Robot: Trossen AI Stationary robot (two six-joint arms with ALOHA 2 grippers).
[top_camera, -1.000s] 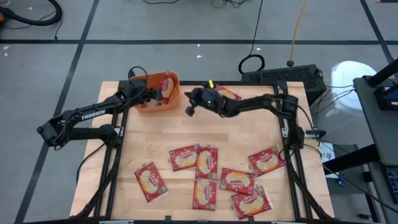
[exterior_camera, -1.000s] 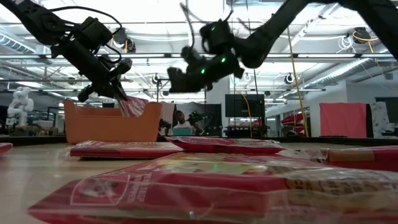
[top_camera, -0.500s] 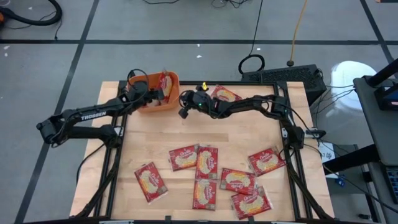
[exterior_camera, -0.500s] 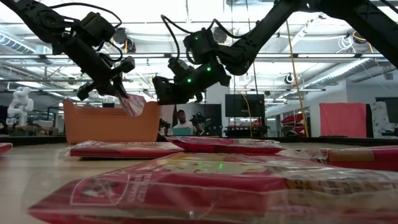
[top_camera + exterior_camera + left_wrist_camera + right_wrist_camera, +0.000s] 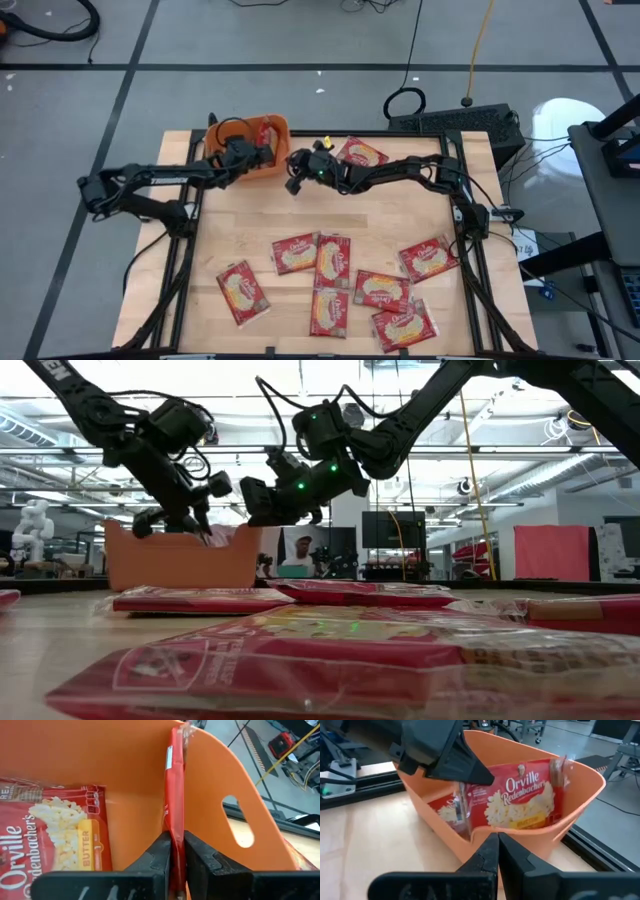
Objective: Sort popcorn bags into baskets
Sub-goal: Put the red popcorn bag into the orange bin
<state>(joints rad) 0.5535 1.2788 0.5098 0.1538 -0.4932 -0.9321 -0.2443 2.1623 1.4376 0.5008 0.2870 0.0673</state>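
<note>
Table: light wood, dark frame.
Floor: grey, dark lines.
Keyboard: black, behind the table.
Cable: coiled near keyboard.
Person: distant, low view.
Red panel: back right.

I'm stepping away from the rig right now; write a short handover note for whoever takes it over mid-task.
Left gripper: shut on a popcorn bag, held on edge inside the orange basket at the table's far left; not released.
Right gripper: shut and empty, hovering just right of the basket.
Done: at least one other bag is in the basket.
Left: one bag lies beside the basket at the far edge; seven are spread across the near half of the table.
</note>
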